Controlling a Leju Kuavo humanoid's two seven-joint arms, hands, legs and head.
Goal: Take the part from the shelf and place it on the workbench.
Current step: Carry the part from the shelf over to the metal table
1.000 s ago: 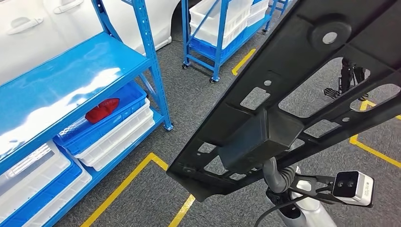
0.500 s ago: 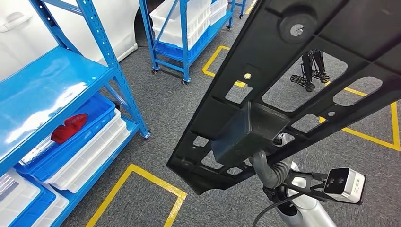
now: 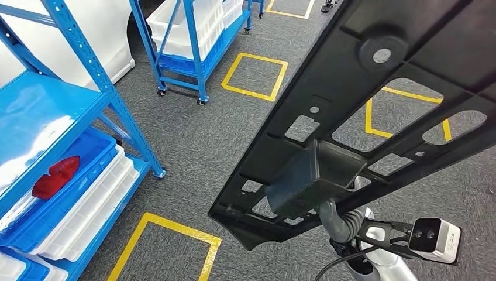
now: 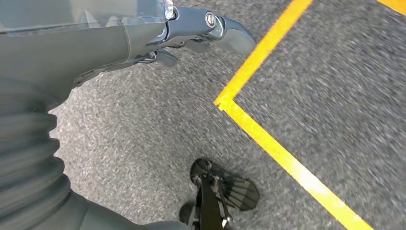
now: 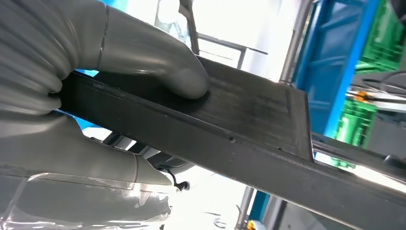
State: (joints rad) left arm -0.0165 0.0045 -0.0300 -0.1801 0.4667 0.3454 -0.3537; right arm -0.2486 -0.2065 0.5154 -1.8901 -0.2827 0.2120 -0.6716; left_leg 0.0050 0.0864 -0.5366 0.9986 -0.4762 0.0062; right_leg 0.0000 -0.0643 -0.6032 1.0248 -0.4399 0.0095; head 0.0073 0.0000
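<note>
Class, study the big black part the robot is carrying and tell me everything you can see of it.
The black part is a long, flat panel that looks like moulded plastic, with ribs, cut-out openings, a round boss and a boxy block underneath. It is held off the floor, slanting across the head view. The right hand grips its edge, thumb pressed on top.

Long black part (image 3: pixel 374 111) (flat, with cut-out openings), held aloft, tilted diagonally above floor
</note>
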